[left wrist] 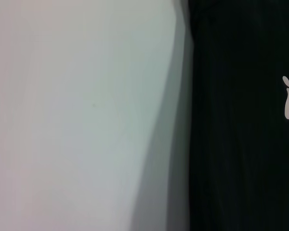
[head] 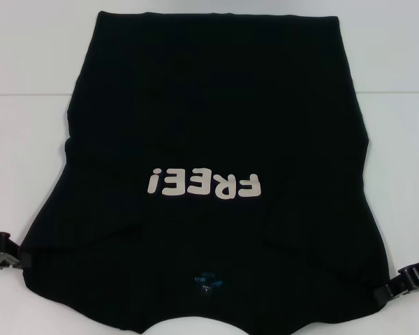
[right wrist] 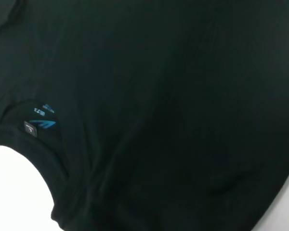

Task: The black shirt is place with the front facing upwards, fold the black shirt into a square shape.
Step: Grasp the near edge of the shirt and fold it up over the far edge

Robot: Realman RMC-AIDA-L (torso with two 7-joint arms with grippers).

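Black shirt spread flat, a gripper at each lower corner

Black cloth filled most of the head view: the black shirt [head: 216, 139] lay front up on the white table [head: 28, 56], its hem toward the top of the frame and its collar at the bottom edge. The white letters "FREE!" [head: 203, 185] read upside down just below the centre, and the small blue neck label [head: 208, 281] sat near the bottom middle. The sleeves appeared folded in, so the sides ran in nearly straight lines.

The left gripper [head: 3, 252] reached in low from the left edge of the frame, level with the table, its tip at the shirt's lower left corner. The right gripper [head: 405, 283] came in the same way from the right edge, meeting the lower right corner. The left fingers were shut and the right ones slightly open and closing; whether either set was pinching cloth could not be told.

The left wrist view showed the shirt's straight edge [left wrist: 241, 144] against bare table [left wrist: 77, 115], with a piece of the lettering at the right border. The right wrist view looked down on dark cloth [right wrist: 173, 96], the label [right wrist: 41, 122] and the collar curve at lower left.
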